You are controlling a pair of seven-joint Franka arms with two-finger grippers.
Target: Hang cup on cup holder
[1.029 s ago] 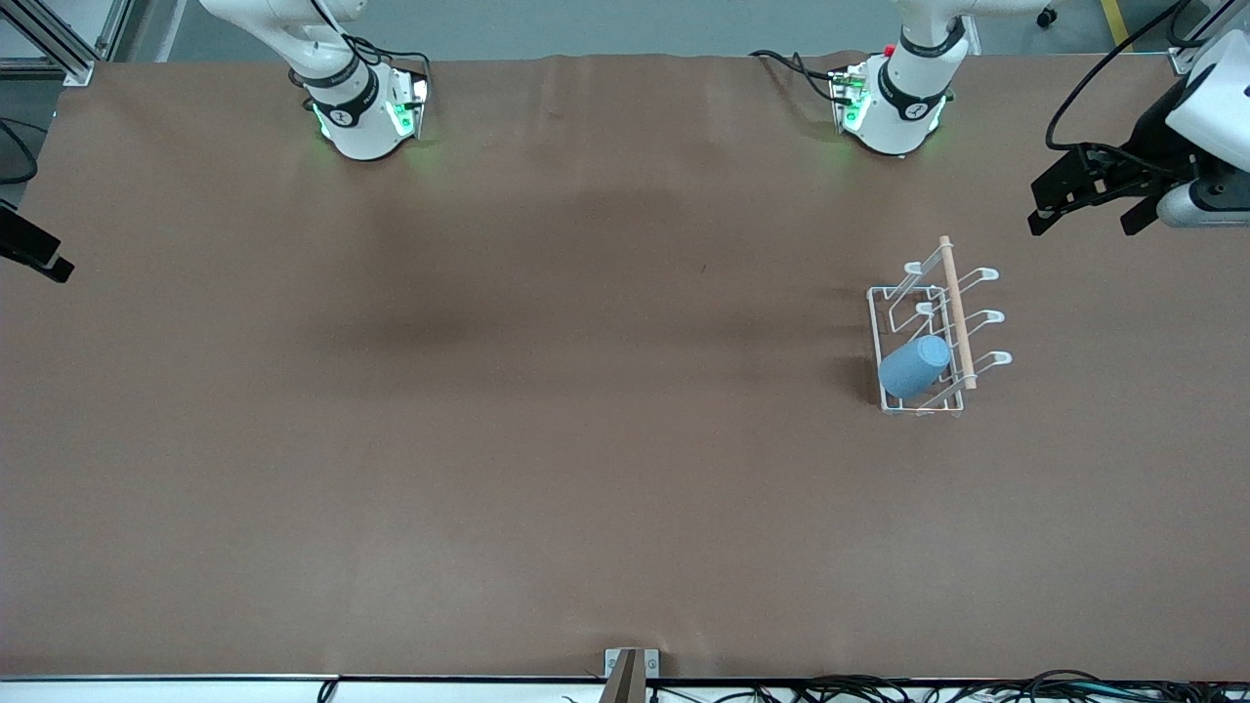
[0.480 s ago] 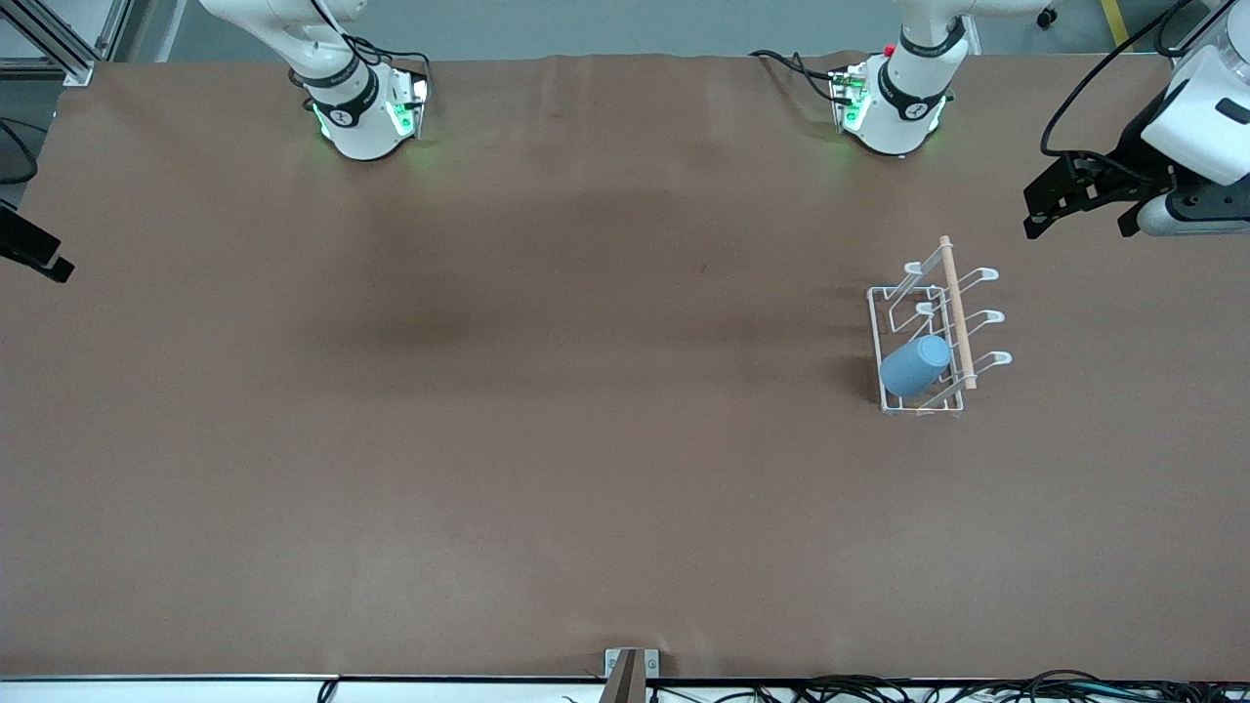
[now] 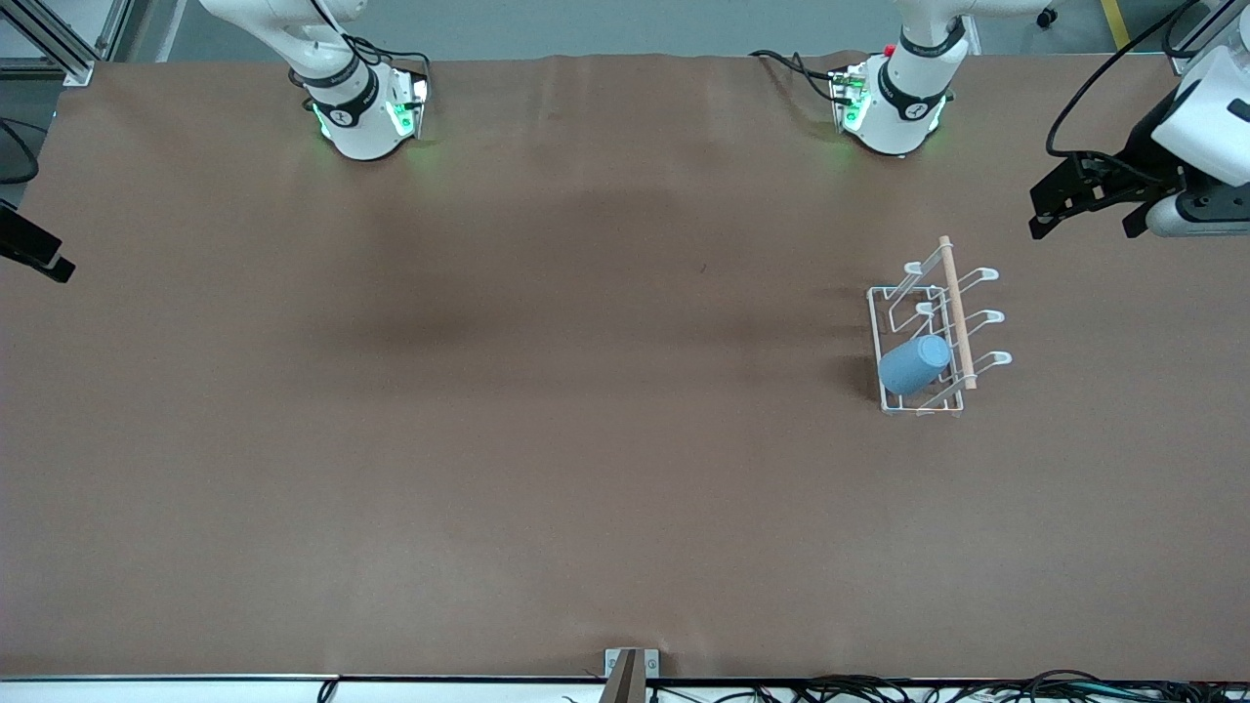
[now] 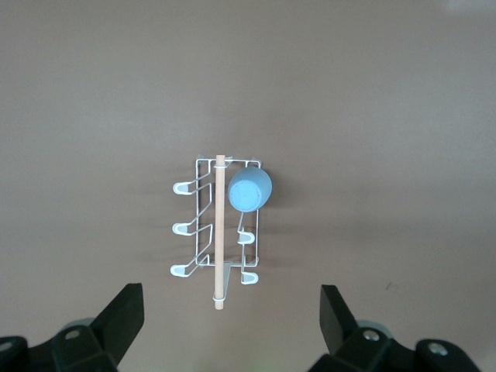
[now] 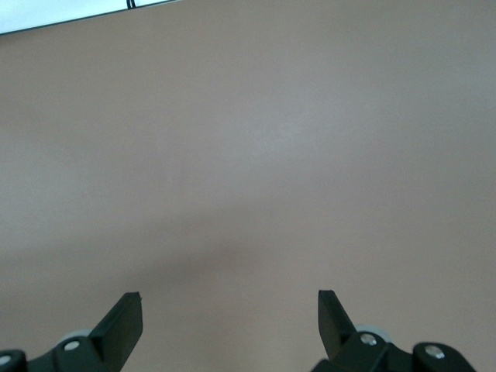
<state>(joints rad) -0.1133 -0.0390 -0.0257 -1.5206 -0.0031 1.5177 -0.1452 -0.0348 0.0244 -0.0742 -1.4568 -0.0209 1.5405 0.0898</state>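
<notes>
The light-blue cup [image 3: 914,364] hangs tilted, mouth down, over a prong of the white wire cup holder [image 3: 957,312], at the rack's end nearest the front camera. My left wrist view looks down on the cup [image 4: 249,188] and the cup holder [image 4: 219,232] with its wooden dowel. My left gripper [image 3: 1084,223] hovers open and empty over the table's left-arm end, apart from the rack; its jaws [image 4: 231,294] stand wide. My right gripper [image 3: 37,256] waits at the right arm's end of the table, open [image 5: 230,301] over bare cloth.
Brown cloth [image 3: 547,410] covers the whole table. The two arm bases [image 3: 361,112] [image 3: 894,107] stand along its edge farthest from the front camera. A small bracket [image 3: 630,669] sits at the edge nearest that camera.
My left gripper has shifted only slightly, staying over the table's left-arm end. The cup, the rack and the right gripper have not moved.
</notes>
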